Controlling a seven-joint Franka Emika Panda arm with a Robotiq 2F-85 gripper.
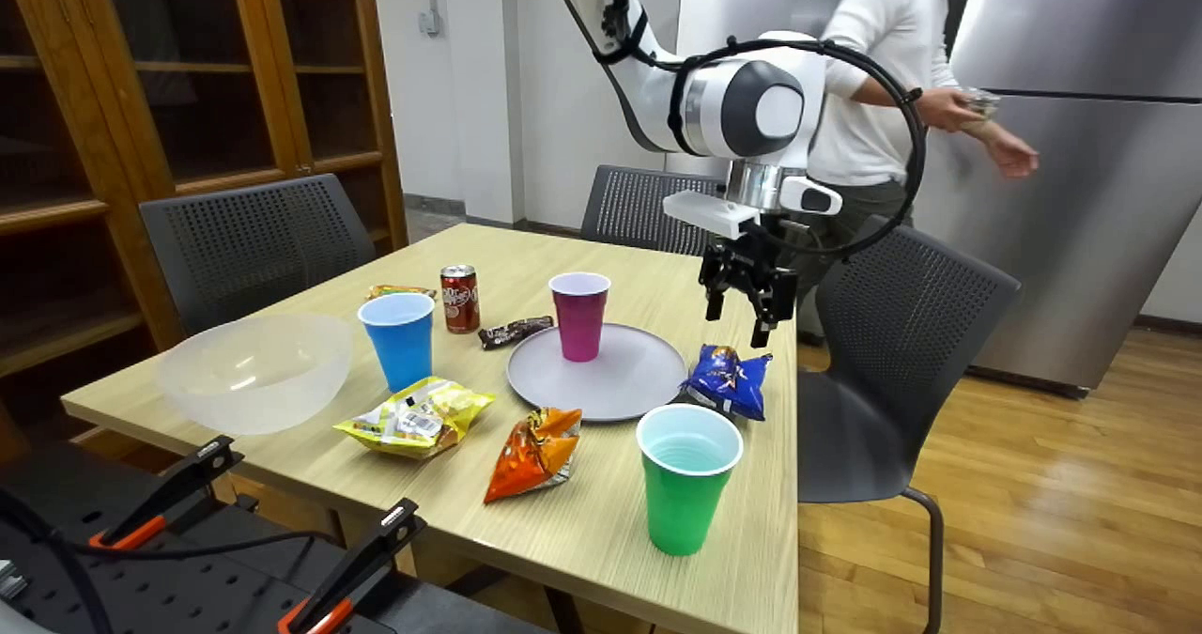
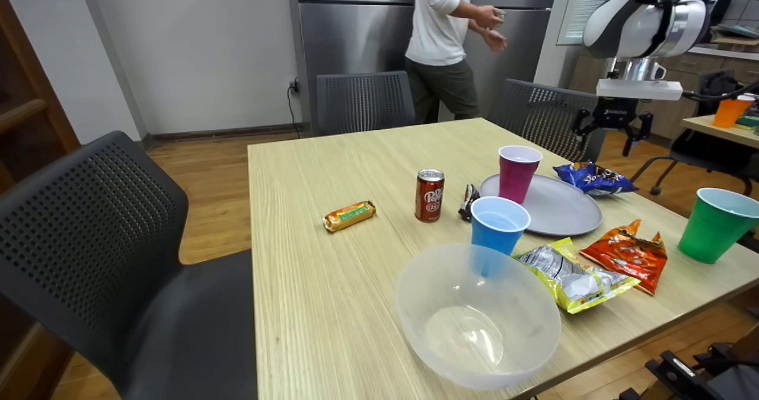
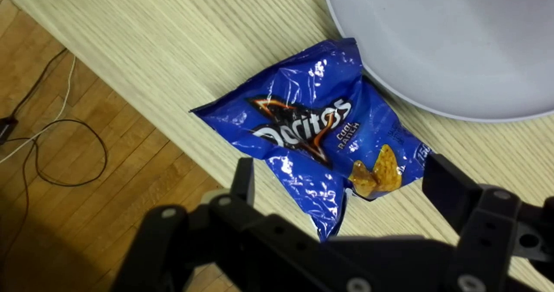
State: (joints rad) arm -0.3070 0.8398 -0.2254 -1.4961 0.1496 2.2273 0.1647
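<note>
My gripper (image 1: 737, 322) is open and empty, and hangs above a blue Doritos bag (image 1: 728, 382) near the table's edge. In the wrist view the bag (image 3: 303, 110) lies below and ahead of the spread fingers (image 3: 339, 171), its lower corner between them in the picture. The gripper (image 2: 603, 145) and the bag (image 2: 595, 179) are apart in an exterior view. The bag lies against or close beside the rim of a grey round plate (image 1: 620, 394), which also shows in the wrist view (image 3: 441, 54). A magenta cup (image 1: 580, 319) stands upright on the plate.
On the table (image 2: 332, 281) are a green cup (image 1: 688, 493), orange bag (image 1: 535, 456), yellow bag (image 1: 418, 418), blue cup (image 1: 399, 343), translucent bowl (image 1: 255, 371), soda can (image 2: 429, 195), dark wrapped bar (image 1: 515, 332) and gold wrapped bar (image 2: 350, 216). Chairs (image 1: 901, 352) and a person (image 1: 873, 80) stand around.
</note>
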